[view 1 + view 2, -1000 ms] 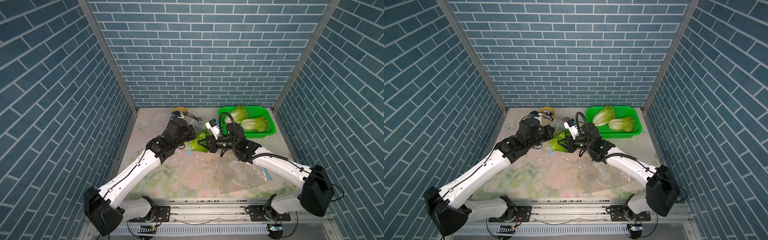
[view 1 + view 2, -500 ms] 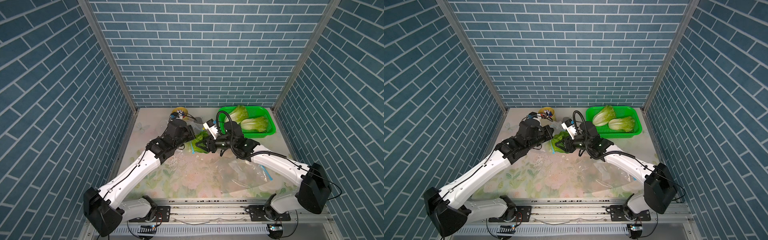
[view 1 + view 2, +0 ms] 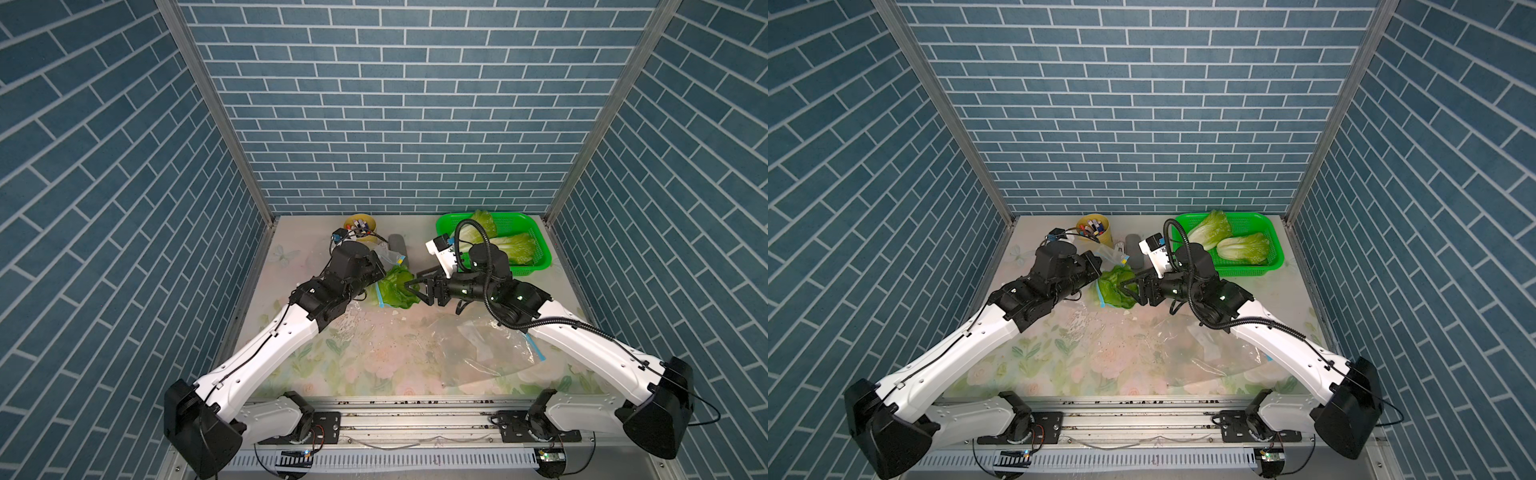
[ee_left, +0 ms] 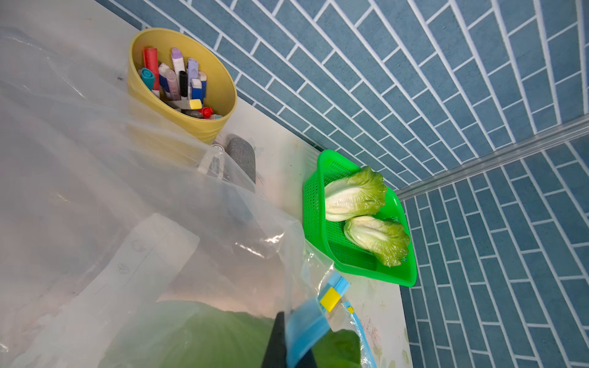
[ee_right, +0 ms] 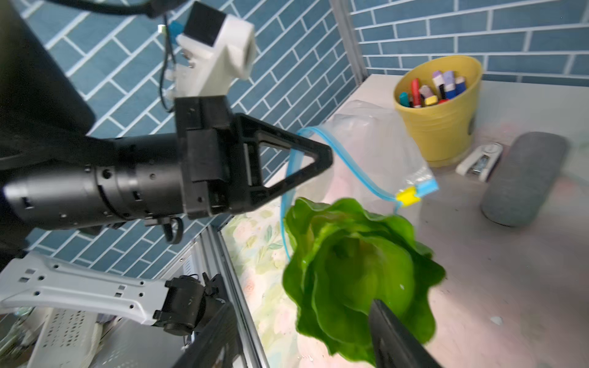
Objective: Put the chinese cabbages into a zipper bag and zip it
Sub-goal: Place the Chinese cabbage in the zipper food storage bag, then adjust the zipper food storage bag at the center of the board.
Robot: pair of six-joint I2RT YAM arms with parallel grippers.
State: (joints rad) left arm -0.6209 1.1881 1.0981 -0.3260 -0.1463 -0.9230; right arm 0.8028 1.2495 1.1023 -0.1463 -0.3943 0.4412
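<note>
Right gripper gapes — cabbage lies crosswise, leafy end toward it.

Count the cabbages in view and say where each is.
3. One cabbage and a second lie side by side in the basket; the third is at the mouth of the bag. Another could be hidden under the arms.

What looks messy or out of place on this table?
Small dark specks are scattered over the middle of the table. A second clear bag lies crumpled and flat on the robot's right side. Nothing else looks broken or spilled.
</note>
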